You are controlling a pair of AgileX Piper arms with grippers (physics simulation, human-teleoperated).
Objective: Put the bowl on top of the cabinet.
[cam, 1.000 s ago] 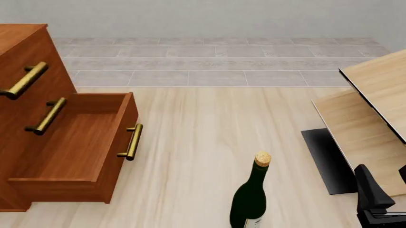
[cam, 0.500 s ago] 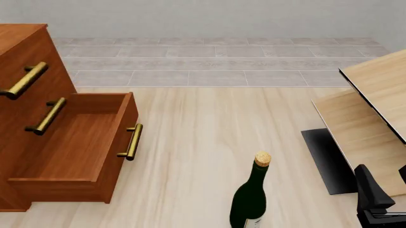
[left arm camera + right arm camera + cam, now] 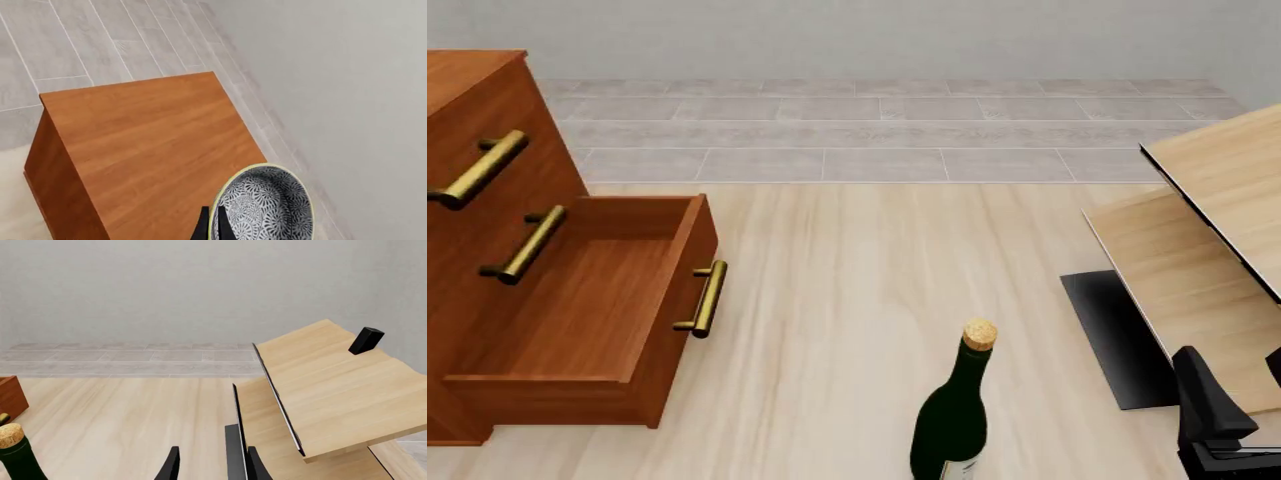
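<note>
The left gripper (image 3: 212, 231) has its fingers (image 3: 201, 229) pinched on the bowl (image 3: 265, 204) rim above the cabinet (image 3: 147, 145); the right gripper (image 3: 212, 465) fingers stand parted.

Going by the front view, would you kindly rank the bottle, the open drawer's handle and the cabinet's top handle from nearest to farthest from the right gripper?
Measured from the right gripper, at the view's lower right:
1. The bottle, just to its left, near the bottom edge.
2. The open drawer's handle, left of centre.
3. The cabinet's top handle, far left on the cabinet.

Front view: high, facing forward and down; cabinet (image 3: 507, 270) at frame left.
Left wrist: close above cabinet top.
Right wrist: low, facing forward; shares bottle (image 3: 17, 452) with front.
</note>
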